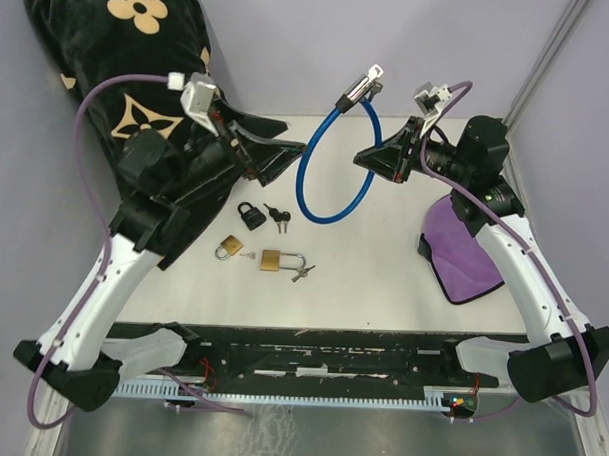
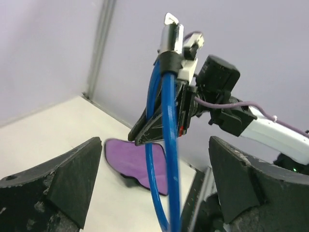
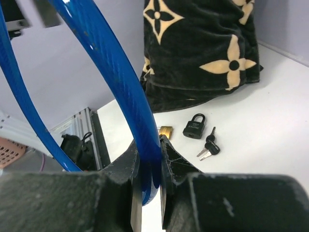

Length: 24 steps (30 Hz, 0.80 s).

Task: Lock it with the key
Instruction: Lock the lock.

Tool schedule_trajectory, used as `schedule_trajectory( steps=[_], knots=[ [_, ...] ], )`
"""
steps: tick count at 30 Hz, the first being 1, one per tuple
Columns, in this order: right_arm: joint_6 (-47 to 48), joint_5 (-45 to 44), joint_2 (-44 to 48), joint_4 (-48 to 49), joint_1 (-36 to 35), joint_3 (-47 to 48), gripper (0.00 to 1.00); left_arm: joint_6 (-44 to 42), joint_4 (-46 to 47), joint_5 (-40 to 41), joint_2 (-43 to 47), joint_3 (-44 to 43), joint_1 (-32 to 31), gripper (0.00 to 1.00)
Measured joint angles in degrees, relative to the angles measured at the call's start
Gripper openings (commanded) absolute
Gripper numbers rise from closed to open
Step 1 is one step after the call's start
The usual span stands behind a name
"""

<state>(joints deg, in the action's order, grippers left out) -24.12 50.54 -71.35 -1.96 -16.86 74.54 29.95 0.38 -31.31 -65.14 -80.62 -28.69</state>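
Observation:
A blue cable lock [image 1: 321, 174] hangs in a loop above the table, its black and silver lock head [image 1: 362, 85] at the top. My right gripper [image 1: 375, 158] is shut on the cable's right side, and the right wrist view shows the cable [image 3: 120, 87] pinched in my right gripper [image 3: 149, 154]. My left gripper [image 1: 283, 159] is open at the loop's left side. In the left wrist view the cable [image 2: 169, 145] runs between the spread fingers [image 2: 77, 169] without touching them, and the lock head [image 2: 171, 41] shows above. A key sits in the head.
On the table lie a black padlock [image 1: 250, 215] with keys [image 1: 278, 218], a small brass padlock [image 1: 229, 248], and a larger brass padlock [image 1: 276, 260] with keys [image 1: 303, 274]. A black flowered bag [image 1: 140, 72] lies back left. A purple cloth [image 1: 464, 259] lies right.

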Motion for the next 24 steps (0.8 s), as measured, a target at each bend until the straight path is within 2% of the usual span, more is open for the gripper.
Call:
schedule_trajectory(
  steps=[3, 5, 7, 9, 10, 11, 12, 14, 19, 24],
  knots=[
    [-0.7, -2.9, -0.2, 0.2, 0.0, -0.2, 0.02, -0.9, 2.1, 5.5, 6.2, 3.9, -0.5, 0.88],
    [-1.0, -5.3, -0.5, 0.2, 0.0, -0.2, 0.02, -1.2, 3.7, 9.7, 9.0, 5.6, -3.3, 0.83],
    [-1.2, -7.6, -1.0, 0.2, 0.0, -0.2, 0.02, -2.9, 4.7, 15.4, 9.8, 5.9, -9.7, 0.76],
    [-1.4, -10.0, -1.7, 0.2, 0.0, -0.2, 0.02, -5.4, 5.6, 21.0, 8.9, 5.3, -17.6, 0.74],
    [-1.6, -11.1, -2.0, 0.2, 0.0, -0.2, 0.02, -7.0, 5.9, 24.2, 7.5, 4.6, -21.9, 0.74],
    [-1.7, -12.3, -2.4, 0.3, 0.0, -0.2, 0.02, -8.7, 6.3, 27.3, 5.7, 3.9, -23.6, 0.74],
    [-1.9, -13.5, -2.8, 0.4, -0.1, -0.2, 0.02, -10.6, 7.0, 31.0, 3.4, 3.0, -29.1, 0.74],
    [-2.3, -15.5, -3.5, 1.0, -0.3, -0.2, 0.02, -13.9, 9.2, 37.6, -2.0, 1.3, -33.2, 0.73],
    [-3.1, -19.2, -4.2, 1.9, -0.3, -0.2, 0.02, -20.5, 11.3, 51.1, -15.7, -1.4, -34.6, 0.67],
    [-3.3, -20.5, -4.2, 3.2, -0.5, -0.2, 0.02, -24.1, 11.9, 58.4, -23.5, -6.0, -34.1, 0.61]
  ],
)
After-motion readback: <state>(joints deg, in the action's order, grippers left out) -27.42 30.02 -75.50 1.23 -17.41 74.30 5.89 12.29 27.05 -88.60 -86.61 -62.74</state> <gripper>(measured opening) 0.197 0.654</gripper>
